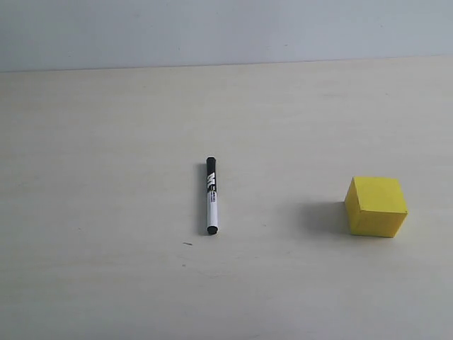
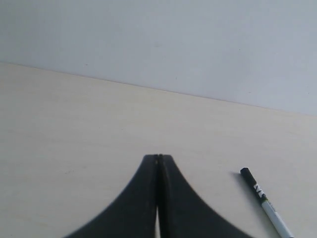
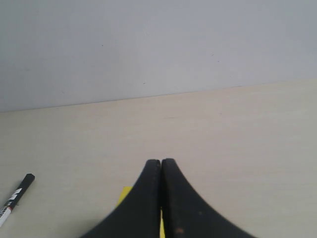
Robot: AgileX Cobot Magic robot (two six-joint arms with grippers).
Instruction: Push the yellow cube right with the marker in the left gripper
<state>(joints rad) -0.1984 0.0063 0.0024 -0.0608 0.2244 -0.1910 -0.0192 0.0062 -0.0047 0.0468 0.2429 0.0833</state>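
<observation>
The marker (image 1: pixel 211 196) lies flat on the pale table near the middle, black cap end away from the camera, white barrel toward it. No gripper touches it. The yellow cube (image 1: pixel 376 206) stands alone well to the right of it. Neither arm appears in the exterior view. My left gripper (image 2: pixel 158 157) is shut and holds nothing; the marker (image 2: pixel 265 202) lies on the table beside it. My right gripper (image 3: pixel 161 162) is also shut and empty, and the yellow cube (image 3: pixel 124 194) shows as a sliver behind its fingers. The marker's cap (image 3: pixel 20 190) appears at that view's edge.
A plain pale wooden table (image 1: pixel 106 142) runs back to a grey-white wall (image 1: pixel 226 28). Nothing else lies on it apart from a tiny dark speck (image 1: pixel 187 244) near the marker.
</observation>
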